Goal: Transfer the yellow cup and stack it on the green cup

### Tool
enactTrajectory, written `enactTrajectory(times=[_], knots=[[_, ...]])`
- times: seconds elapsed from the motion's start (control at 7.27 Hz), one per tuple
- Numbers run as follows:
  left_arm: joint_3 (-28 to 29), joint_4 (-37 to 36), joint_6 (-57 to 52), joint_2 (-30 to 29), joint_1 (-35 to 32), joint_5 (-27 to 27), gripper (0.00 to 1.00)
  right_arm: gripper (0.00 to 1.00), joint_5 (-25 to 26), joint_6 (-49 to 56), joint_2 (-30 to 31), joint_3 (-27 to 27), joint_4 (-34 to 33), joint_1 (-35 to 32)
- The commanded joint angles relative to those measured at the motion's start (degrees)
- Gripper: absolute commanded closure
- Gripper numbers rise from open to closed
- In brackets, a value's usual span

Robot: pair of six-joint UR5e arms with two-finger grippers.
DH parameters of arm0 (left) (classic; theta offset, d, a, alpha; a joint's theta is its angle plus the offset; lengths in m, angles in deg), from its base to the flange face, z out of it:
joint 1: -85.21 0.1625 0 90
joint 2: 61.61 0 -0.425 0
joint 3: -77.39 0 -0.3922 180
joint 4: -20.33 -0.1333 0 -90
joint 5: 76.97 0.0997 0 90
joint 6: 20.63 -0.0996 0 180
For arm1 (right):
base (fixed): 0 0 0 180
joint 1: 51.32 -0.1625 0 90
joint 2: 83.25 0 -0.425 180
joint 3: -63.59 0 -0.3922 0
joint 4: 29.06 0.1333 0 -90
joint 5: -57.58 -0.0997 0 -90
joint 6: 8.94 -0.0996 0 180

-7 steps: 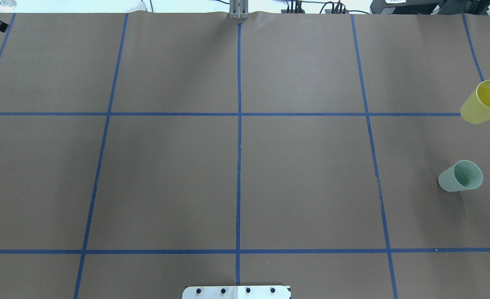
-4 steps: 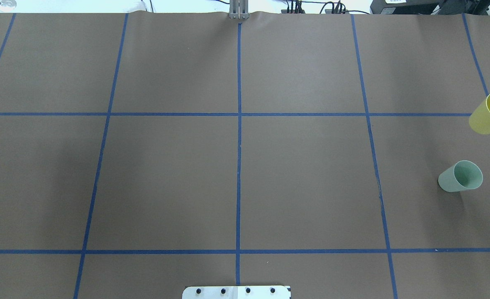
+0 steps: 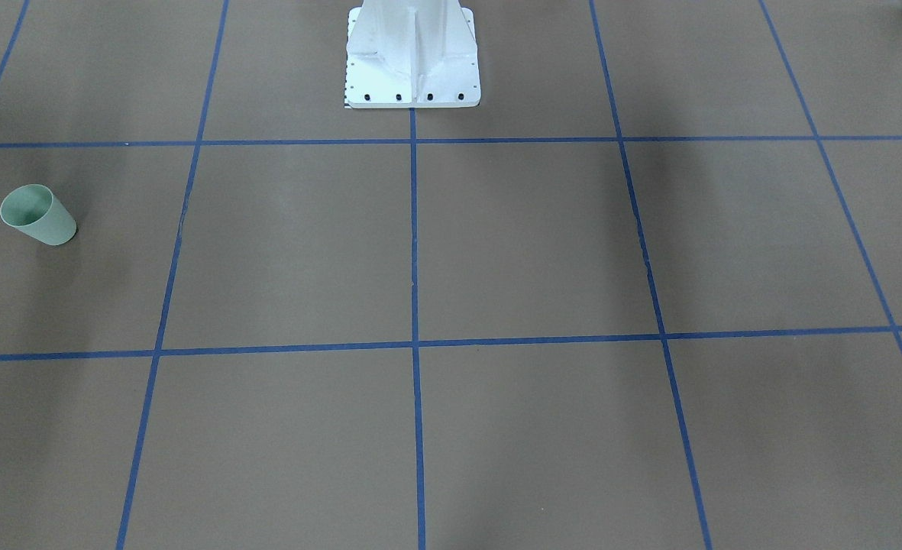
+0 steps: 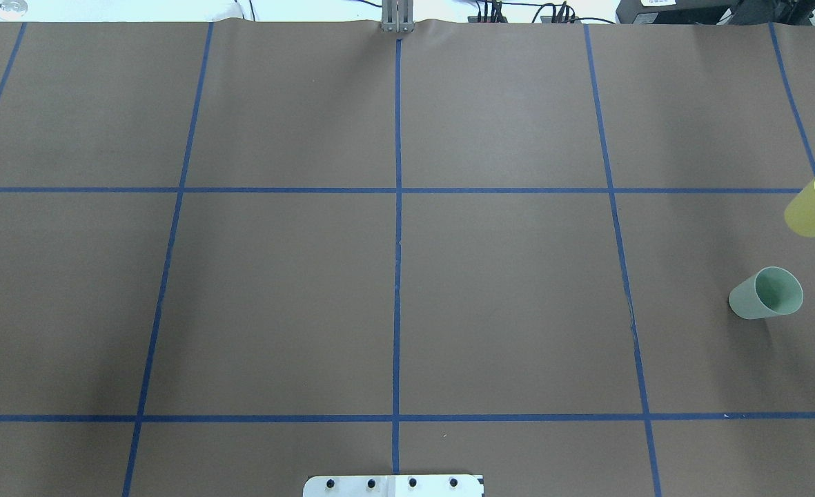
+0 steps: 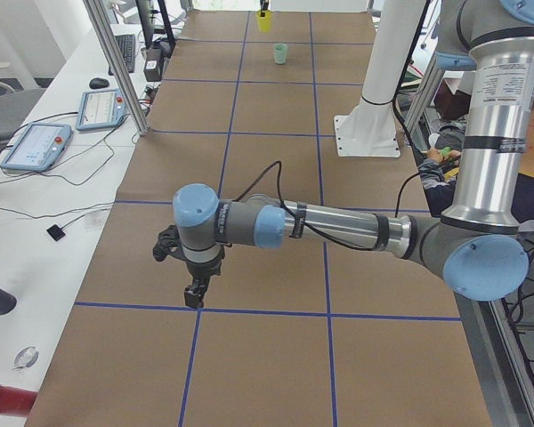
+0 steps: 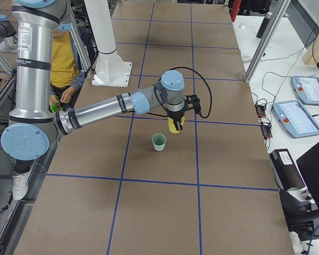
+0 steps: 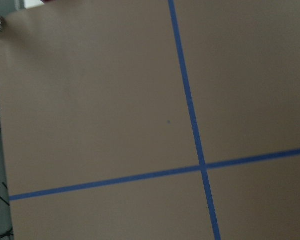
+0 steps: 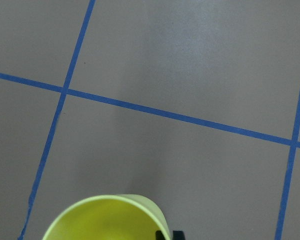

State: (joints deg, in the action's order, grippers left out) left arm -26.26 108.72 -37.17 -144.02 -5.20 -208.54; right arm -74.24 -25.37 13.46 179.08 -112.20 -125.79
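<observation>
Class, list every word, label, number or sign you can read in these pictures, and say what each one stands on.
No text can be read for certain.
Right arm's label: dark print, too small to read.
Left arm's label: dark print, too small to read.
Tablet screens: blurred, unreadable.
Yellow cup and green cup: plain, no print.
</observation>
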Motion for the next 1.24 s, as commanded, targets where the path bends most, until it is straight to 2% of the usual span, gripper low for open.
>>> enactTrajectory(times=[0.0,0.14,0.28,0.55,0.83,1.1], knots=[[-4.1,0.1,0.5,4.9,0.2,-0.6,0.0,1.0,0.3,-3.6,0.3,-0.4,0.3,3.1],[-4.4,0.1,0.5,4.8,0.2,-0.7,0.0,1.0,0.5,-5.3,0.2,-0.4,0.7,4.8],[-4.4,0.1,0.5,4.7,0.2,-0.7,0.0,1.0,0.3,-5.4,3.0,-0.5,4.7,5.3],[-4.4,0.1,0.5,4.5,0.2,-0.7,0.0,1.0,0.2,-7.9,10.7,-1.4,16.8,6.6],[-4.6,0.1,0.5,4.5,0.2,-0.7,0.0,1.0,0.2,-12.3,12.3,-3.6,24.6,9.0],[-4.7,0.1,0.5,4.5,0.2,-0.8,0.0,1.0,0.8,-14.2,12.5,-3.7,25.9,10.5]])
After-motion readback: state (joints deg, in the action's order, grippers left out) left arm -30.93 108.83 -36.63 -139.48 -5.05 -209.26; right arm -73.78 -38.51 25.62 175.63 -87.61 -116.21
